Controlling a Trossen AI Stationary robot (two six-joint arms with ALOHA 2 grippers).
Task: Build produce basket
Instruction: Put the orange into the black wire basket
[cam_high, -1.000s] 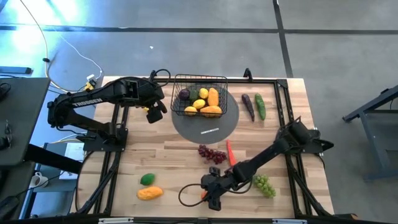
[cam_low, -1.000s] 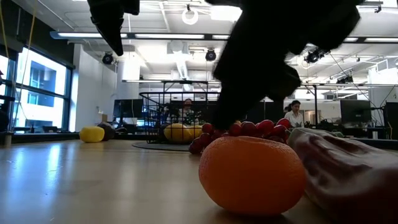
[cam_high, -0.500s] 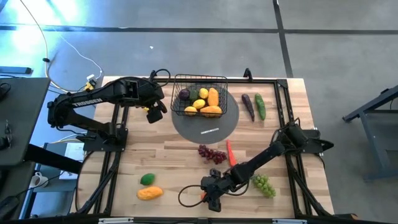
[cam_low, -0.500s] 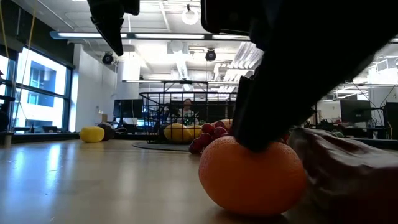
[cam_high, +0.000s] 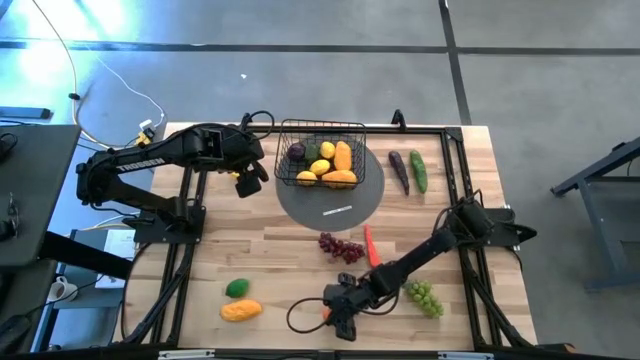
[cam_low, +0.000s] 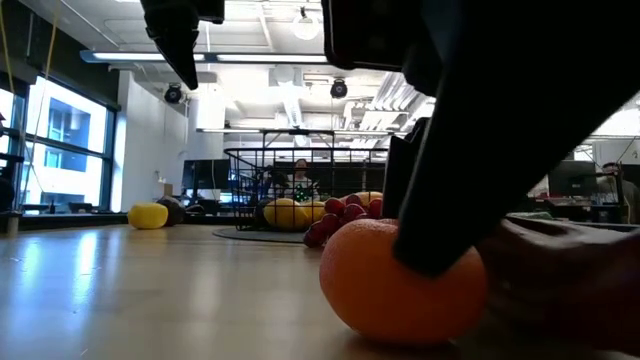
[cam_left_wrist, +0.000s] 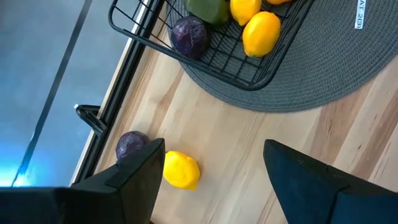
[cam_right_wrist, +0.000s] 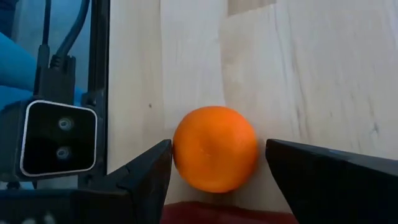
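Spanning the scene is the wooden worktop (cam_high: 290, 250), largest of all, with the round grey mat (cam_high: 330, 195) lying on it well beyond the right tool and just beside the left one. On that mat stands the basket (cam_high: 320, 150), black wire mesh, already holding a purple plum (cam_left_wrist: 189, 36), yellow lemons (cam_left_wrist: 261, 32), something green and an orange-yellow piece; it sits just ahead of the left tool (cam_high: 249, 184), which hangs above the worktop beside the basket's side with its fingers spread and nothing between them. Below that tool, outside the basket, a loose lemon (cam_left_wrist: 181, 170) and a second plum (cam_left_wrist: 130, 145) lie touching or nearly touching each other on the wood.

The right tool (cam_high: 336, 314) is down at the worktop's near edge, far from the basket, its fingers spread wide to either side of an orange (cam_right_wrist: 215, 148); the fingers flank the fruit closely, though whether they press on it I cannot tell. The orange rests on the wood.

Behind the right tool lie red grapes (cam_high: 341, 247) and a carrot (cam_high: 370, 245); green grapes (cam_high: 426, 297) lie beside its arm. Off to its other side sit a green fruit (cam_high: 237, 288) and a mango (cam_high: 241, 310). Past the mat lie a purple vegetable (cam_high: 399, 170) and a cucumber (cam_high: 419, 170).
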